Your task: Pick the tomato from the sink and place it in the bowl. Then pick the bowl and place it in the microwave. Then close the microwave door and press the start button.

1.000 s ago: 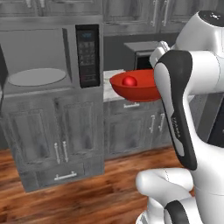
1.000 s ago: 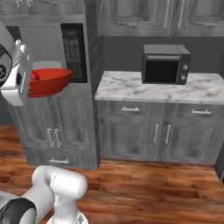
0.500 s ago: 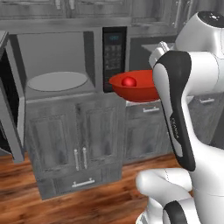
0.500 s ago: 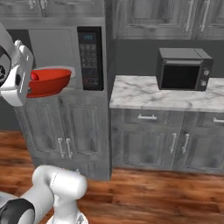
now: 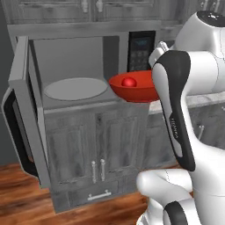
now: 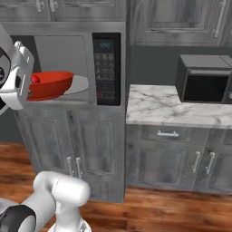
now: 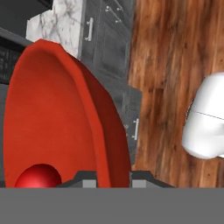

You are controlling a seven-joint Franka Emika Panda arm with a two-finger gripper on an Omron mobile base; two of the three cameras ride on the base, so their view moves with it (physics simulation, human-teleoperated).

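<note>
The gripper (image 7: 109, 177) is closed narrowly on the rim of the bowl (image 5: 134, 88), one finger inside the wall and one outside, as seen in the hand view. The bowl is wide, shallow, smooth and plain bright red, and it is held level in the air just in front of the open microwave (image 5: 83, 66), at its right front corner. Inside the bowl the tomato (image 5: 129, 82), a small glossy red ball, lies on the bottom.

The microwave is silver-grey with a flat grey interior in which a pale round turntable plate (image 5: 75, 88) lies bare. The microwave door (image 5: 22, 118) is swung wide open to the left, its dark window framed in silver. A black keypad panel (image 6: 105, 68) with a small blue display is set at the right side.

Below are grey panelled cabinets (image 6: 81, 149) with bar handles. To the right a veined marble counter (image 6: 172, 106) carries a smaller dark box-shaped appliance (image 6: 204, 79). The floor (image 6: 158, 210) is reddish wood plank.
</note>
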